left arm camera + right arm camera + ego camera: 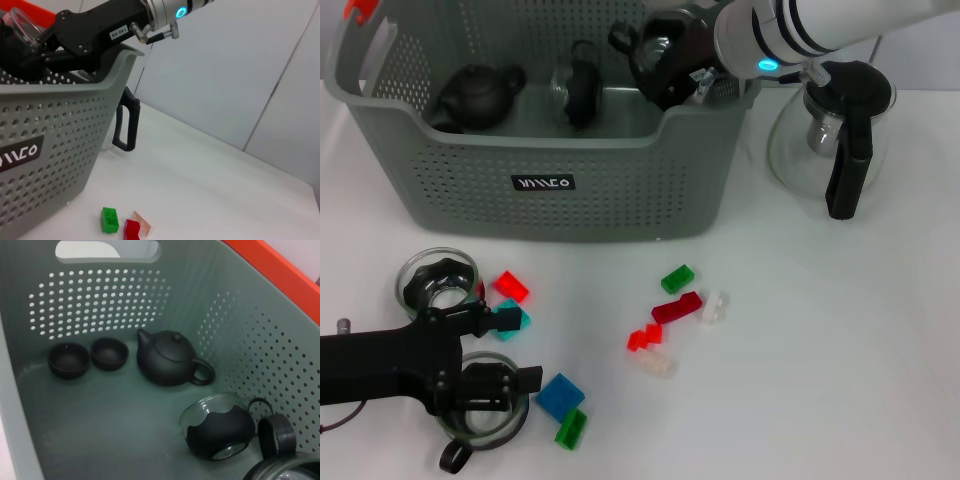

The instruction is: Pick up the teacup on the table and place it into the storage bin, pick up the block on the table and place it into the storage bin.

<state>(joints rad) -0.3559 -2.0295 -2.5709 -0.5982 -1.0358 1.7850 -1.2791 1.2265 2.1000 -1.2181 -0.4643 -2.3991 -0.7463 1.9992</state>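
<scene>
- I see the right end effector (655,65) over the storage bin (550,190), at its right end, gripping a glass teacup (665,50) with a dark sleeve; the fingers look closed on it, above the bin floor.
- Below it, the right wrist view shows a similar glass cup (220,427) already lying in the bin, plus a dark teapot (167,357) and two small dark cups (69,360) farther along. My worry: releasing from here could drop glass onto glass and chip or crack it.
- The arm sits close to the bin's right wall, so a careless retreat could catch the rim and shift the bin.
- The glass pitcher (835,130) stands just beside the bin on the desk (820,350), near the right arm's path.
- My left end effector (485,385) is low over another glass teacup (485,405); it is fully open. The blue block (560,395) lies just beside it and could get nudged.
</scene>
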